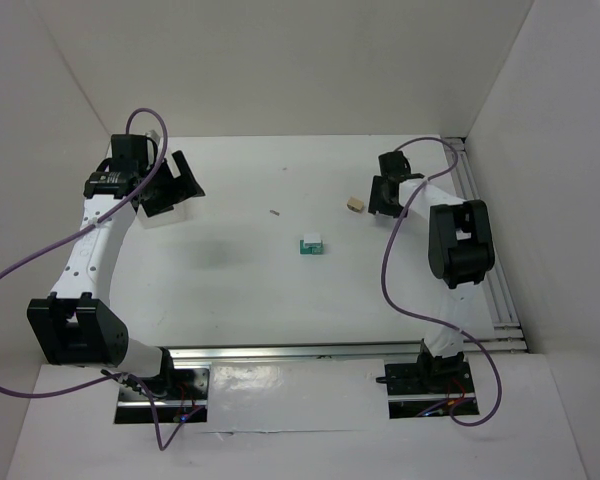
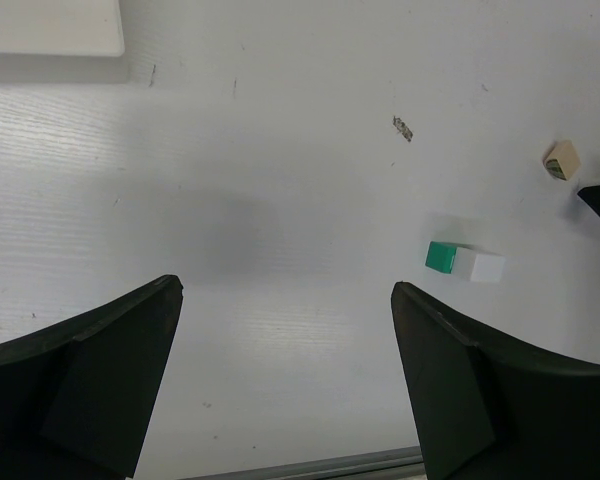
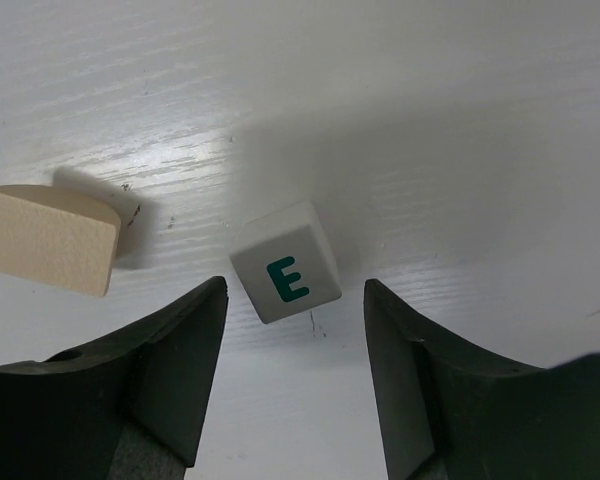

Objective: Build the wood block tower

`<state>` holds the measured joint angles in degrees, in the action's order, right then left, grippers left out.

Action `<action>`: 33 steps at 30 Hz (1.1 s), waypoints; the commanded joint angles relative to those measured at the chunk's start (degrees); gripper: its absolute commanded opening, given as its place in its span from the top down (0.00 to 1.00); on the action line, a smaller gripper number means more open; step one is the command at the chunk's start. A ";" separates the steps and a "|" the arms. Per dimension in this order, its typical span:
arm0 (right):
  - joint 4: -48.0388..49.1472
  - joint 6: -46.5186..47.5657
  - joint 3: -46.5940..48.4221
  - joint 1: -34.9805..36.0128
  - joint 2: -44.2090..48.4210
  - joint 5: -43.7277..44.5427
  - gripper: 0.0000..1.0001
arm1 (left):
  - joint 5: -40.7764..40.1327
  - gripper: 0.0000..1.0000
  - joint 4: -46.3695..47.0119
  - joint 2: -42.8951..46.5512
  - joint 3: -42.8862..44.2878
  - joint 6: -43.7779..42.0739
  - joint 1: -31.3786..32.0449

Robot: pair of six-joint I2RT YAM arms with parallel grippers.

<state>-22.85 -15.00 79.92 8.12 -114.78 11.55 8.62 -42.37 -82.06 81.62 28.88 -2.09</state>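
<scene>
A white cube with a green letter E [image 3: 285, 272] lies on the table between the fingertips of my right gripper [image 3: 294, 290], which is open around it without touching. A tan block [image 3: 48, 240] lies just left of it, also in the top view [image 1: 354, 203] beside my right gripper [image 1: 382, 192]. A teal-green cube [image 2: 441, 257] lies mid-table with a white part [image 2: 480, 266] against it; I cannot tell if that is a separate cube. It also shows in the top view [image 1: 310, 245]. My left gripper [image 2: 287, 288] is open and empty, far left [image 1: 173, 187].
A translucent white tray [image 1: 160, 214] sits under my left gripper at the far left, and its corner shows in the left wrist view [image 2: 50, 30]. A small dark speck [image 1: 274, 212] lies on the table. White walls enclose the table; a metal rail [image 1: 485, 240] runs along the right.
</scene>
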 commanded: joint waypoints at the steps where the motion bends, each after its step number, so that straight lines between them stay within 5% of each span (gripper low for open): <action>1: 3.25 1.38 0.41 0.41 0.70 0.84 0.37 | -0.45 0.01 0.89 0.76 -0.15 0.47 0.15; 7: 4.30 1.38 -0.12 0.93 1.93 2.07 0.65 | -0.45 0.01 0.89 0.76 -0.15 0.47 0.15; 14: -0.53 -0.72 1.64 3.65 3.69 3.13 0.67 | 0.17 0.01 0.89 0.76 -0.15 0.47 0.15; 21: -20.18 -7.23 5.25 5.77 5.62 2.69 0.69 | -1.85 0.01 -0.43 1.46 0.64 -0.76 0.15; 26: -27.67 -7.24 2.35 7.78 8.96 -8.98 0.66 | -1.85 0.01 -0.43 3.48 -1.29 -0.76 0.15; 33: -39.36 -5.12 -0.64 11.30 9.49 -11.73 0.65 | 0.61 0.01 1.32 4.02 -3.93 -0.76 0.15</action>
<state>-53.19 -21.10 80.16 18.81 -106.85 2.66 7.81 -42.65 -79.77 78.35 28.69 -2.09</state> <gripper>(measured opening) 0.432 0.990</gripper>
